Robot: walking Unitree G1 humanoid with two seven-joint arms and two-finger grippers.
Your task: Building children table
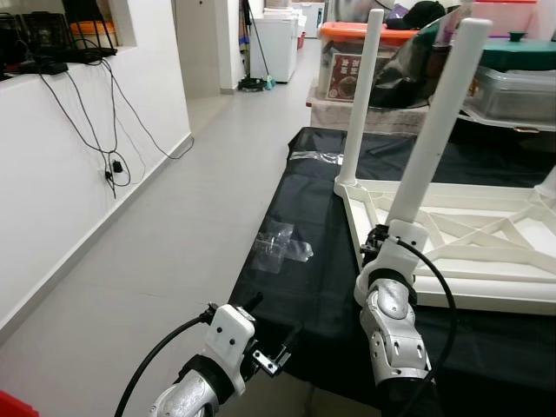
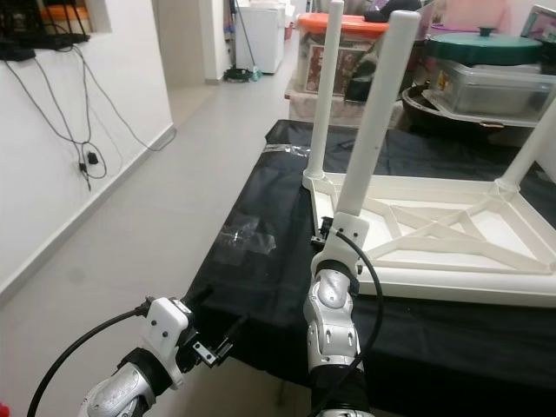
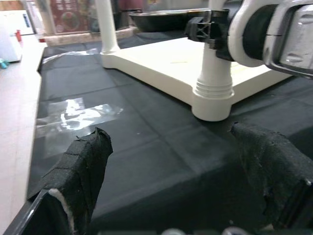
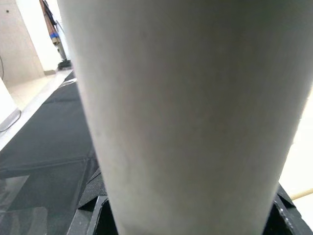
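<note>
While the children's table (image 1: pixel 469 252) lies upside down on the black-covered bench (image 1: pixel 287 287), its cream-white underside faces up, showing a raised rim and diagonal bracing ribs. Two round white legs stand upright from its near-left edge: the near leg (image 1: pixel 434 122) at the corner closest to me and the far leg (image 1: pixel 362 95) at the corner behind it. A third leg (image 2: pixel 532 143) rises at the far right corner. In the left wrist view the near leg ends in a ribbed collar seated in the corner socket (image 3: pixel 212 98).

No writing can be read. A red-and-white label on the orange-lidded storage box (image 1: pixel 356 56) behind the bench is too small to make out.

My right gripper (image 1: pixel 382 243) is raised with the forearm pointing up and forward, its fingers closed around the base of the near leg, just above the socket. The right wrist view shows the leg pressed close between the black finger pads (image 4: pixel 95 196).

My left gripper (image 1: pixel 274 334) is held low at the near-left edge of the bench, fingers (image 3: pixel 83 161) spread apart and holding nothing, pointed toward the socket. A piece of clear plastic wrap (image 1: pixel 280 246) lies on the black cover beside the table.
</note>
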